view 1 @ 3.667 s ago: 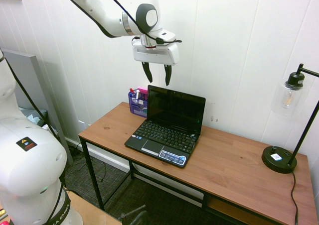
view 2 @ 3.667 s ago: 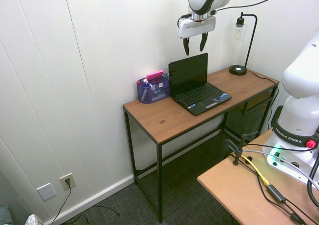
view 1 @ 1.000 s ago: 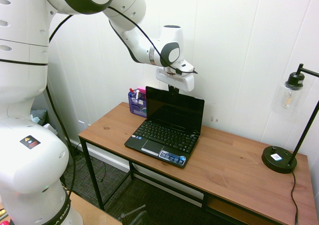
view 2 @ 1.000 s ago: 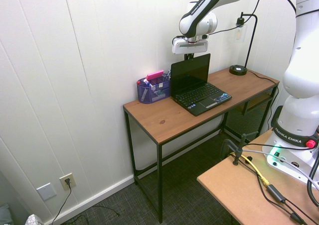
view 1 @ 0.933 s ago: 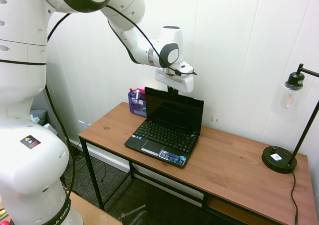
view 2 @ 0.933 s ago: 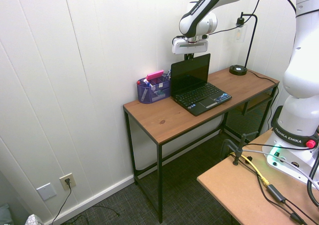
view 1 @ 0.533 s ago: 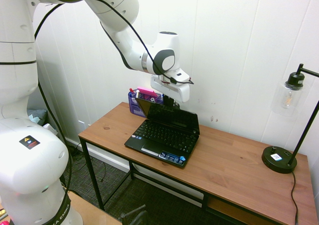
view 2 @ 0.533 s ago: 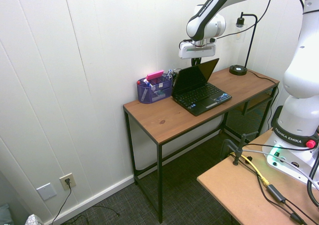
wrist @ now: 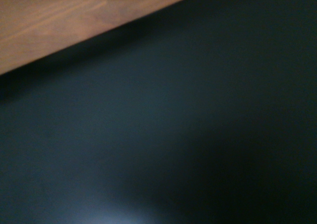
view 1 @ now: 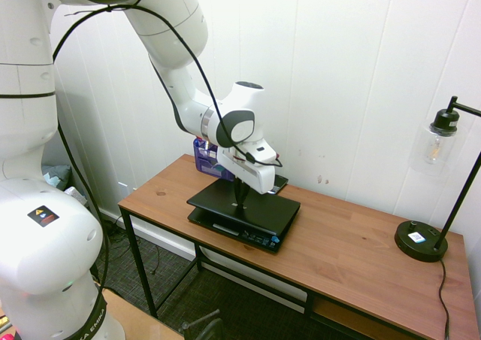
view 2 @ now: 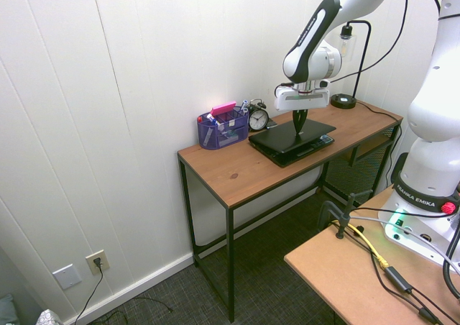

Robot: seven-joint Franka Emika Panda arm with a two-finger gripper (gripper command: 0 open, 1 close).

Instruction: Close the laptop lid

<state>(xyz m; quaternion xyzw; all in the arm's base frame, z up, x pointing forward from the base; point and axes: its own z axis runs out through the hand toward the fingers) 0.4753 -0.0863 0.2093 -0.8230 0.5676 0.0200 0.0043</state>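
The laptop lid [view 1: 270, 212] is a matte-black panel folded down almost flat over the netbook's base, whose front edge with a blue sticker [view 1: 270, 240] still peeks out beneath it. My gripper [view 1: 240, 202] points straight down, shut, with its fingertips resting on the lid's top face near the middle. From the other side the lid [view 2: 284, 136] lies low on the desk under the gripper [view 2: 299, 129]. The dark lid surface [wrist: 188, 135] fills most of the blurred wrist view, with a strip of wood beyond it.
The laptop sits on a narrow wooden desk [view 1: 353, 250] against a white panelled wall. A purple pen holder [view 2: 221, 127] and a small black alarm clock [view 2: 259, 118] stand behind the laptop. A black lamp [view 1: 421, 241] stands at the desk's far end.
The lid has swung from upright down to nearly flat. My gripper came down and forward with it, staying shut on top of the panel. The clock behind the laptop now shows.
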